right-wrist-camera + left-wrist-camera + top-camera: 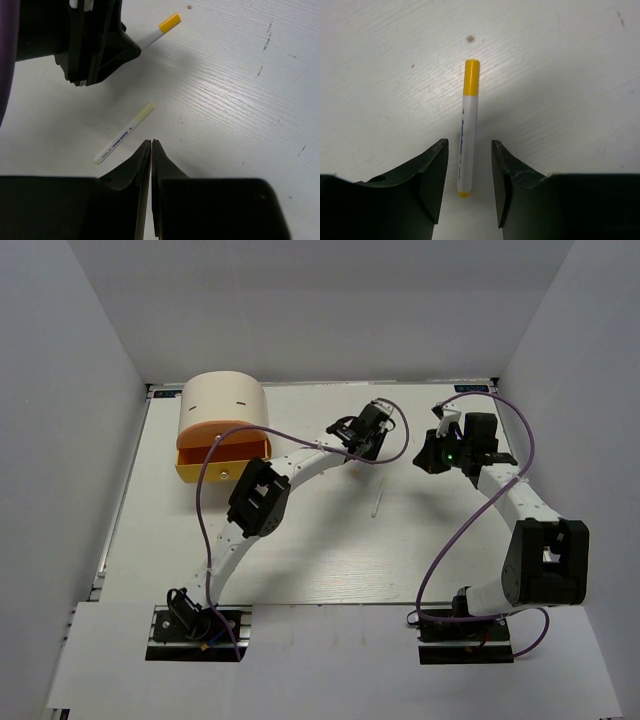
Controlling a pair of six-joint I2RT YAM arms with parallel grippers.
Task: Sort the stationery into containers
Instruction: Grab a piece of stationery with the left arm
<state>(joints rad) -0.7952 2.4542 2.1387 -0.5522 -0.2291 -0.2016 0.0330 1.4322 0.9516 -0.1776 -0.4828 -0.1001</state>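
A white pen with a yellow cap lies flat on the table, its tail end between the fingers of my left gripper. The jaws are open, with a gap on each side of the pen. In the right wrist view the same pen pokes out from under the left gripper. A second white pen with a pale yellow cap lies just ahead of my right gripper, which is shut on nothing. The cream half-cylinder container stands at the back left, with its yellow drawer pulled out below a shut orange one.
Both arms reach over the middle back of the white table, the left gripper and right gripper close together. Purple cables loop over each arm. The pale-capped pen lies between the arms. Grey walls enclose the table.
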